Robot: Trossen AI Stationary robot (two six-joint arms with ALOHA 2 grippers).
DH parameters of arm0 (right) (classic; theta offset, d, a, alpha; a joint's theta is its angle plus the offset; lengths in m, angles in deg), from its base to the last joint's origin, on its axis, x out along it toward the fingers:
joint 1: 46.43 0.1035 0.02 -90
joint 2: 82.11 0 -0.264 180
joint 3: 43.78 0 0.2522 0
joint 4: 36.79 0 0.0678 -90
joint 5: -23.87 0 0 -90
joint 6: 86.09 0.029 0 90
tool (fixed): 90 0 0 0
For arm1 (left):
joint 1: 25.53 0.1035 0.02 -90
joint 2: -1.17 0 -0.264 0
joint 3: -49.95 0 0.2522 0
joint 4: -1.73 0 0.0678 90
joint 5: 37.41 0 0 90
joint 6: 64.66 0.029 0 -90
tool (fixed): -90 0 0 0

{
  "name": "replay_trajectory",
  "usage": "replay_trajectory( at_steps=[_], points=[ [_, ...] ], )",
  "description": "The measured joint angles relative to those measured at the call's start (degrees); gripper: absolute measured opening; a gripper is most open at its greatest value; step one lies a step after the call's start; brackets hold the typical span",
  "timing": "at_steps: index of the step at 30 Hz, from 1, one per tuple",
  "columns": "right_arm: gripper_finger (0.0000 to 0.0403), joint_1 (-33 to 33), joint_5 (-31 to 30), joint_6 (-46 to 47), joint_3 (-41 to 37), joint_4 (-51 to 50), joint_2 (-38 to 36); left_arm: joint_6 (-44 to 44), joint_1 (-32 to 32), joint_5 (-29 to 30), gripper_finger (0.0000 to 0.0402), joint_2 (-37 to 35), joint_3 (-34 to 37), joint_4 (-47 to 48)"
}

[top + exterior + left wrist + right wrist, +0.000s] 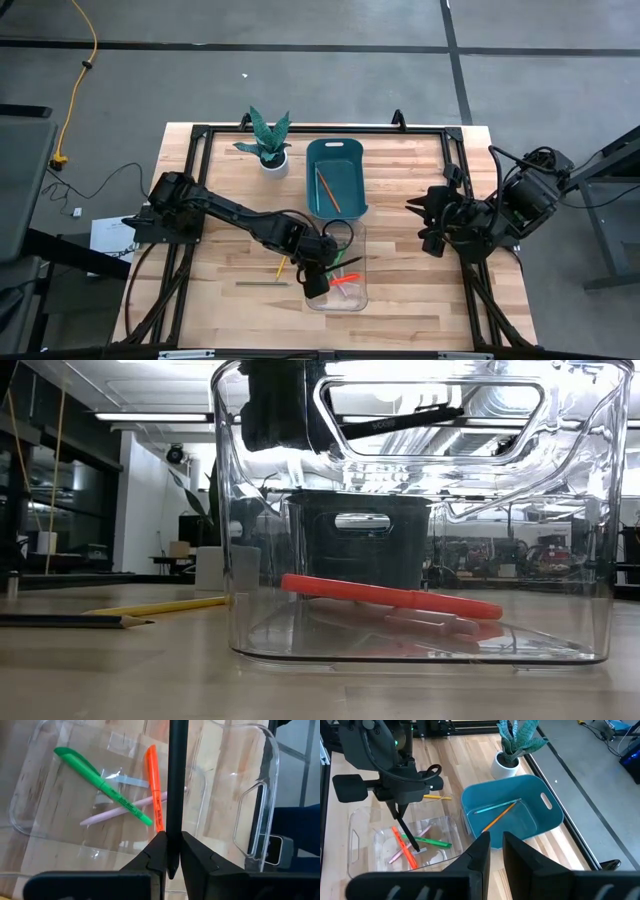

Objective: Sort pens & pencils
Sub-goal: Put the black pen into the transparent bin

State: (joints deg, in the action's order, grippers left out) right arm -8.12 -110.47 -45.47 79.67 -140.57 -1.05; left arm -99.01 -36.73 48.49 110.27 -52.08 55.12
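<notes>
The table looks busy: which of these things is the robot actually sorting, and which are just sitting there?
Part of the job:
left gripper, shut on a black pen
pens in the clear bin: green, red, pink
pencils in the teal bin
yellow pencil and dark pencil on the table

Just there:
potted plant

clear bin (358,300) open-topped, but left gripper (322,272) with black pen (176,795) blocks its left rim; teal bin (335,176) just behind, plant pot (274,163) behind-left; yellow pencil (282,266) and grey pencil (262,284) left of it; bare table (400,240) to the right
</notes>
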Motion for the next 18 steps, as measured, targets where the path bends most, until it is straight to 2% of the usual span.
replay_trajectory(
  at_steps=[12, 15, 18],
  points=[
    [0.0041, 0.0, 0.4, 0.0, 0.0, 0.0, 0.0, 2.5, 0.0, 0.7, 0.0033, 0.0, 0.0, -1.0],
    [0.0041, 0.0, 0.4, 0.0, 0.0, 0.0, 0.0, 3.3, 0.0, 0.1, 0.0056, 0.0, 0.0, -1.0],
    [0.0041, 0.0, 0.4, 0.0, 0.0, 0.0, 0.0, 3.5, 0.0, 0.0, 0.0097, 0.0, 0.0, -1.1]
  ],
)
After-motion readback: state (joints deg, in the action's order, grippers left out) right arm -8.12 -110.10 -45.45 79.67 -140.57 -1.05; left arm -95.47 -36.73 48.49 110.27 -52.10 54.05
